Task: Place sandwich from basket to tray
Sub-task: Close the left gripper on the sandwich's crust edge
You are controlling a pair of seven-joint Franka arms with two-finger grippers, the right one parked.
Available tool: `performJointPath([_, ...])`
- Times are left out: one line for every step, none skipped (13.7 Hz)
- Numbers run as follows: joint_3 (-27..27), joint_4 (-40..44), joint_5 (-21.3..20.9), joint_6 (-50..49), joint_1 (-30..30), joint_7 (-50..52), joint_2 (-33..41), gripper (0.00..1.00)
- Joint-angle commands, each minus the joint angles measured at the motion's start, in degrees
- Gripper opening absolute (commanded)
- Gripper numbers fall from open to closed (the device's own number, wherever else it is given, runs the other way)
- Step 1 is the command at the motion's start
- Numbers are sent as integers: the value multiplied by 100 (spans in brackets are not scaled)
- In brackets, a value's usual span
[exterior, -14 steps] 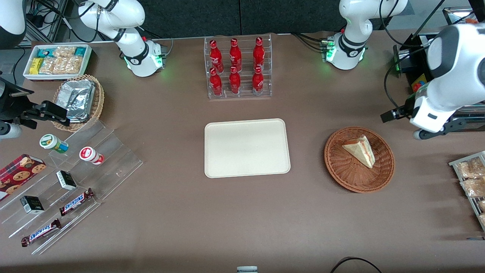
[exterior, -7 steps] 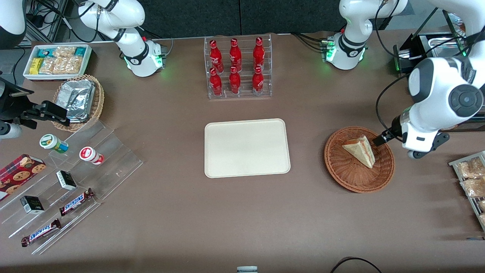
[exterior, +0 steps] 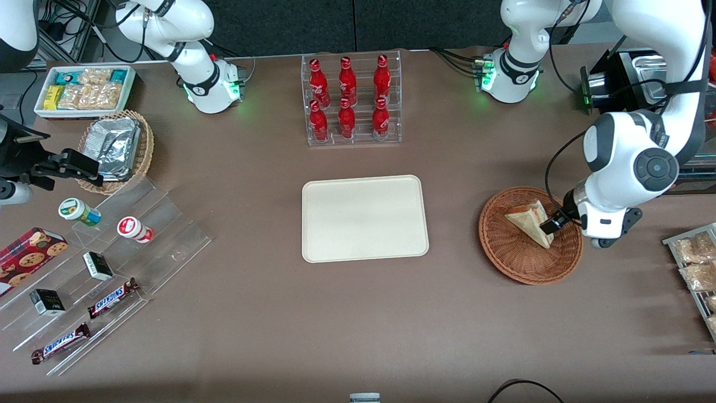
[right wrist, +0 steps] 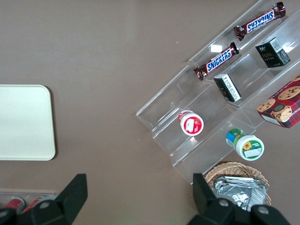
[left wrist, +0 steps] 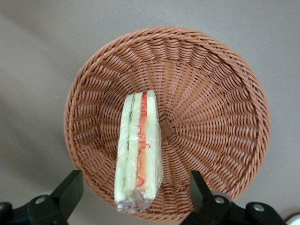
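1. Triangular white-bread sandwich (left wrist: 138, 152) with red and green filling lying in round reddish-brown wicker basket (left wrist: 220, 117).
2. Claw (left wrist: 133, 192) open, fingers straddling sandwich, above basket.
3. Cream rectangular tray (exterior: 364, 218) well apart.

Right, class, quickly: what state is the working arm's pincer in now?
Pincer: open, holding nothing, fingers either side of the sandwich in the basket.

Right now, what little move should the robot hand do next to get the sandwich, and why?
Probably go straight down. The gripper hangs open above the sandwich, one finger on each side of it, not touching. The sandwich lies in the basket, and the tray holds nothing yet. Lowering first should let the fingers close around the bread.
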State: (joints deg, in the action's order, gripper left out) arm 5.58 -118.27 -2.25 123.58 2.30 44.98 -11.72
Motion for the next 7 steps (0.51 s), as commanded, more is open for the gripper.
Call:
performJointPath([4, -161, -3, 158, -45, 292, 20, 100])
performJointPath([4, -188, -12, 158, -54, 319, 29, 100])
performJointPath([4, -214, -3, 201, -46, 328, 12, 100])
performJointPath([4, -336, -3, 411, -54, 362, 12, 100])
performJointPath([4, -485, -3, 630, -54, 441, 12, 100])
performJointPath([4, -609, -12, 798, -54, 451, 12, 100])
performJointPath([13, -679, -12, 912, -54, 459, -6, 100])
